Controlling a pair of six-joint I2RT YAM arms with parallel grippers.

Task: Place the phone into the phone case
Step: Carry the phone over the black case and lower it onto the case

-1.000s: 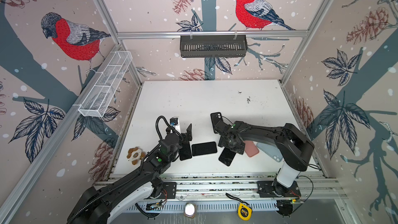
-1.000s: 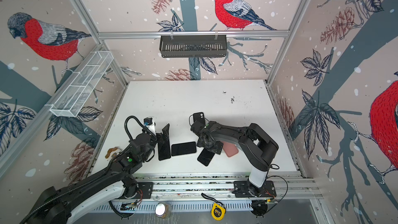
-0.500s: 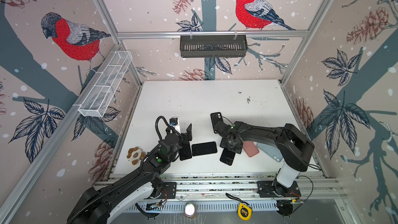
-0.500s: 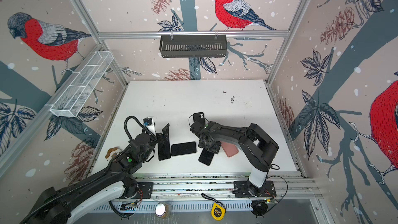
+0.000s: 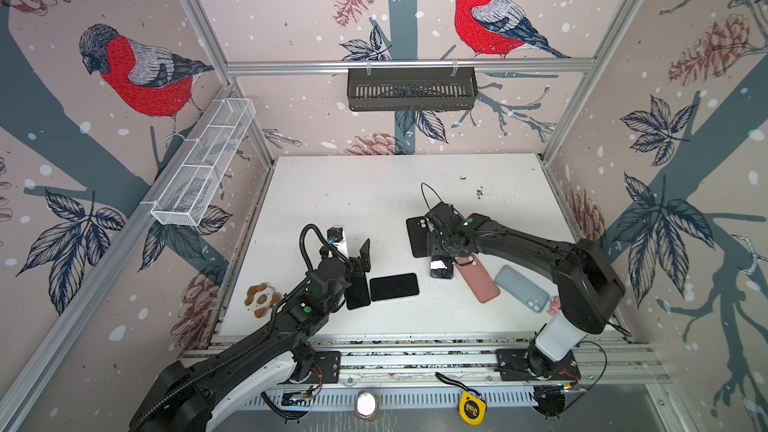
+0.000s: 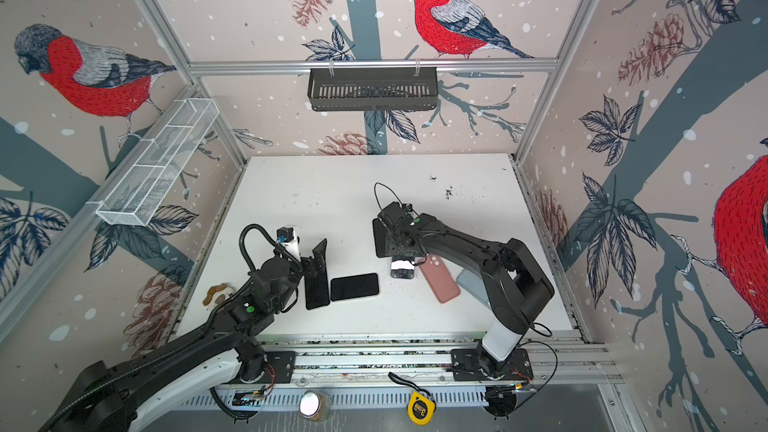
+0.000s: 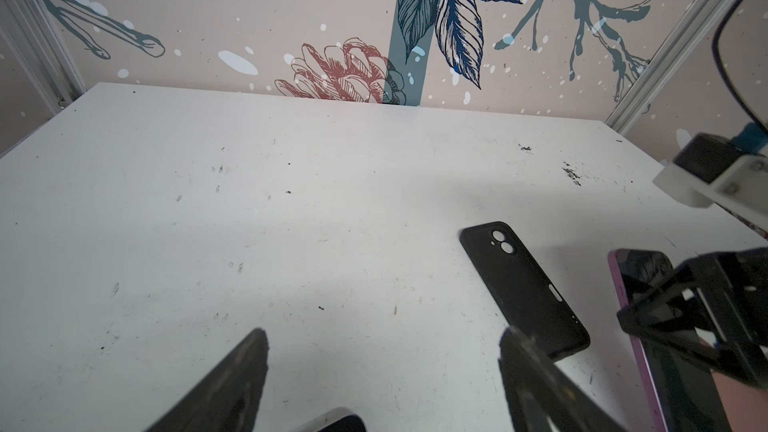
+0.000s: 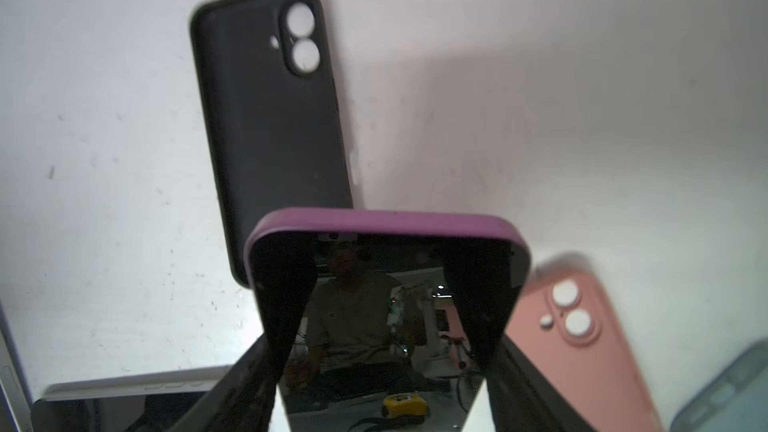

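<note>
Right wrist view: phone (image 8: 386, 305) with a purple rim, its glossy dark screen turned to the camera and mirroring the room.
Right gripper (image 8: 382, 342): closed onto the phone, with one dark finger (image 8: 241, 392) pressed to each long edge.
Phone, location: in both top views it sits under the right gripper's tip, near the middle of the white table (image 5: 353, 201). Its far end meets the near end of the black case (image 5: 415, 238), and its right edge is just beside the pink case (image 5: 478, 282).
Phone, height: its purple rim overlaps the black case's near end in the right wrist view. It is lifted clear of the table.
Black case: flat on the table, with twin camera cut-outs at its far end.
Pink case: flat and slanted, lying between the phone and the blue-grey case (image 5: 521, 289), with its cut-outs at the end nearer the right gripper.
Blue-grey case: flat, near the table's right edge, close under the right arm.
Left gripper (image 7: 382, 332): fingers spread wide, gripping nothing, high over the table's near left part.
Two dark phones (image 5: 393, 286): screens up and side by side just beside the left gripper, one crosswise and one lengthwise.
Left wrist view: the black case lies beyond the spread fingers, with the purple-rimmed phone beside it.
</note>
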